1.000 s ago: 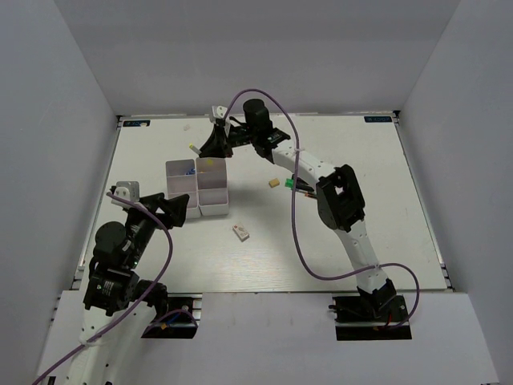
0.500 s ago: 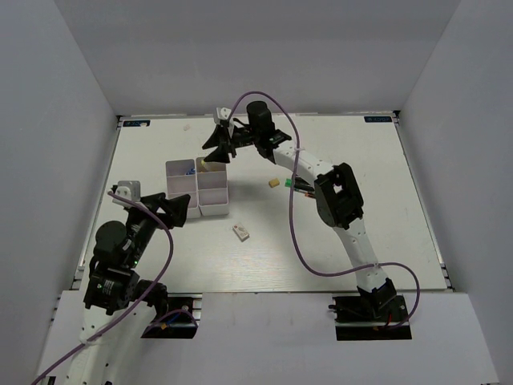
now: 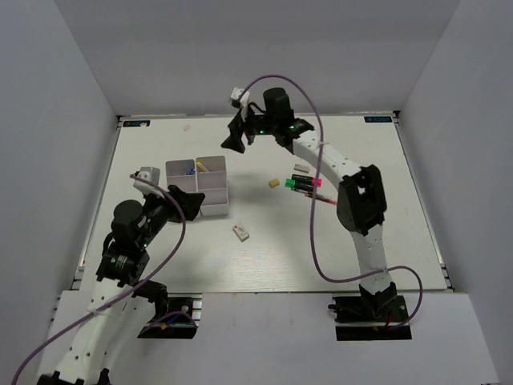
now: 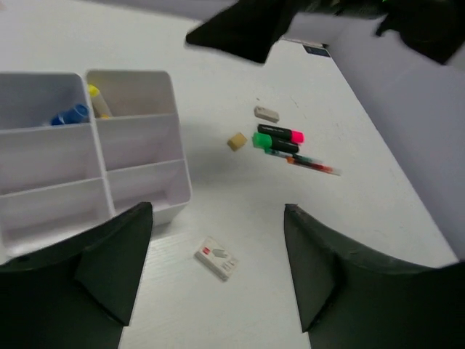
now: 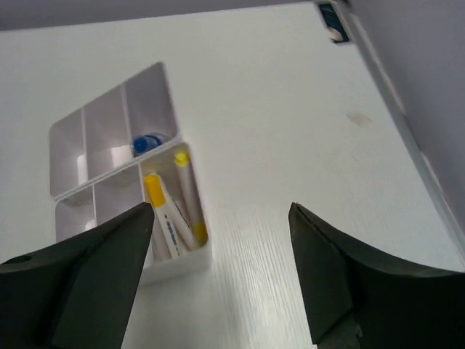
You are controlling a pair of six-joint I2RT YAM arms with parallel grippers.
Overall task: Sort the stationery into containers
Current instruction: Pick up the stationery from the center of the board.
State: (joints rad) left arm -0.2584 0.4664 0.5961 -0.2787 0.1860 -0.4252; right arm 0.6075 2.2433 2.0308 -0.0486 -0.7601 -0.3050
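At the near left, left hand (image 3: 186,202) (image 4: 216,218) is held high, fingers spread, nothing between them. It sits just beside the near left corner of the tray (image 3: 213,210) (image 4: 145,178) (image 5: 182,265), which is pale lilac-grey with thin walls and six compartments.

Near the tray's near right corner, flat on the tabletop (image 3: 361,241): white wrapped eraser (image 3: 240,233) (image 4: 216,257), red mark on the label.

Further right, a loose cluster:
- beige eraser (image 3: 274,183) (image 4: 236,141)
- grey eraser (image 3: 301,168) (image 4: 267,113)
- pink-tipped highlighter (image 3: 309,181) (image 4: 280,132) and green-tipped highlighter (image 3: 296,187) (image 4: 275,144), side by side
- thin red pen (image 4: 312,164), just beside them.

Tray's far right compartment holds two yellow-capped pens (image 5: 167,214). The far left one holds a blue item (image 5: 147,142) (image 4: 70,115), too small to identify.

The tray's near left corner is hidden behind the left hand from above.

Right hand (image 3: 239,132) (image 5: 221,211) is raised over the far edge, beyond the tray, spread wide and empty.

Tabletop is white and matte. Plain grey walls (image 3: 48,120) enclose it on three sides.
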